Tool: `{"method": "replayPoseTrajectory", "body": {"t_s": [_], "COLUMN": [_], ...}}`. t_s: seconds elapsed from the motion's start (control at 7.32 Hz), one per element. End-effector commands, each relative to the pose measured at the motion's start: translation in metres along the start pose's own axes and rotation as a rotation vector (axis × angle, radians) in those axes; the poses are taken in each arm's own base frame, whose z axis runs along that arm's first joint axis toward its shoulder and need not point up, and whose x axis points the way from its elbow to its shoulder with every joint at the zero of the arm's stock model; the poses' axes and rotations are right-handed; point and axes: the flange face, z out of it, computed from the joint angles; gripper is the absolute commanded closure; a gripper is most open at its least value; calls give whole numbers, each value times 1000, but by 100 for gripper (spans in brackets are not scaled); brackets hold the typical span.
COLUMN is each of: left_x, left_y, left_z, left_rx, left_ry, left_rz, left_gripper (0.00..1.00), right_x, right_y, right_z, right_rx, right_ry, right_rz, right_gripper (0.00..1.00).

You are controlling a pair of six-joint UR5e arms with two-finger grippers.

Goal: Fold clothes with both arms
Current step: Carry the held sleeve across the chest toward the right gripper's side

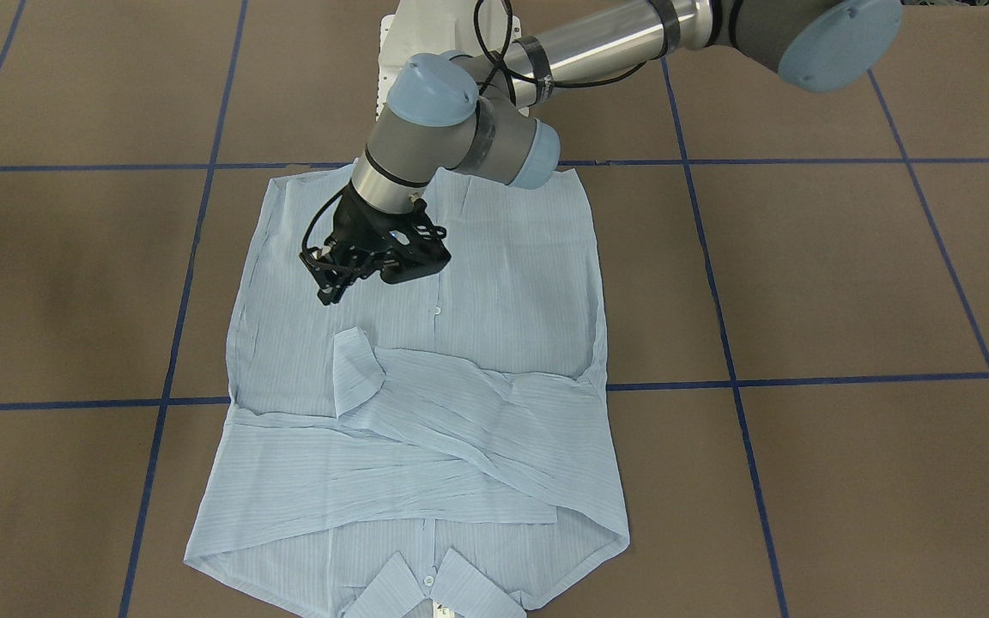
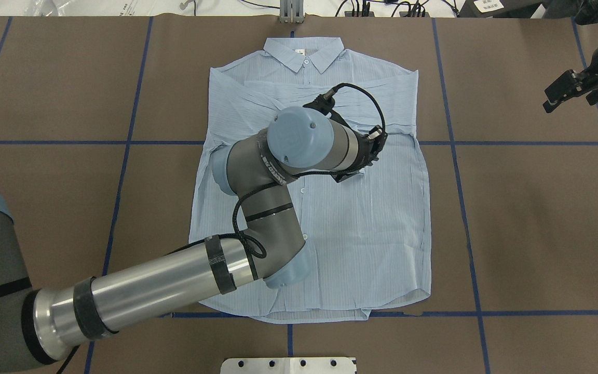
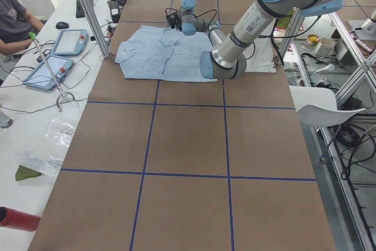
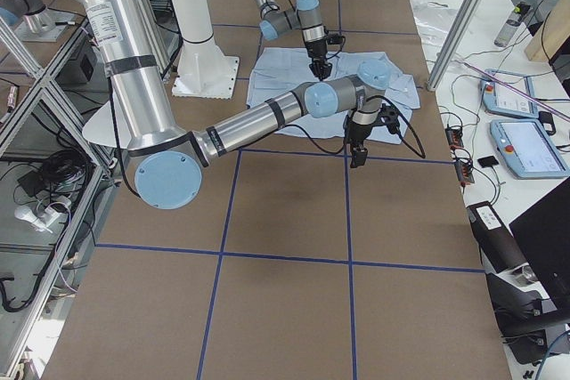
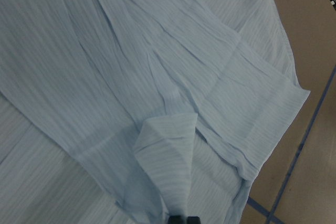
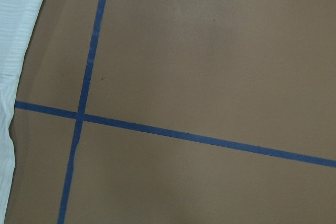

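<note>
Sleeves lie crossed over the striped shirt (image 2: 371, 223) flat on the surface (image 2: 538, 234); left gripper (image 1: 336, 275) hovers above it, right gripper (image 2: 571, 88) off-cloth, both empty; next probably a two-armed hem-to-collar fold.

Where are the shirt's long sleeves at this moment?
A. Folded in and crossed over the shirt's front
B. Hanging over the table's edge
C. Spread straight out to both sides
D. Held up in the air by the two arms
A: both sleeves lie crossed over the front of the shirt, which lies flat on the table.
</note>
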Motion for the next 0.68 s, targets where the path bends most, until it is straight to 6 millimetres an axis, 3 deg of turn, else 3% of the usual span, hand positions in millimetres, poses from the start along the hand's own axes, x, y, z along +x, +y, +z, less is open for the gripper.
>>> {"method": "replayPoseTrajectory", "body": {"t_s": [0.0, 0.14, 0.55], "left_x": [-3, -24, -28], "left_y": [22, 12, -14], "left_z": [-11, -7, -2], "left_rx": [-26, -13, 80], "left_ry": [172, 150, 144], "left_rz": [96, 104, 126], "left_gripper": [0, 0, 0], "right_x": [-6, -8, -9], "right_y": [-3, -4, -2], "right_z": [-4, -5, -4], "right_rx": [5, 5, 43], "right_ry": [-13, -20, -45], "right_rz": [-7, -7, -42], "right_gripper": [0, 0, 0]}}
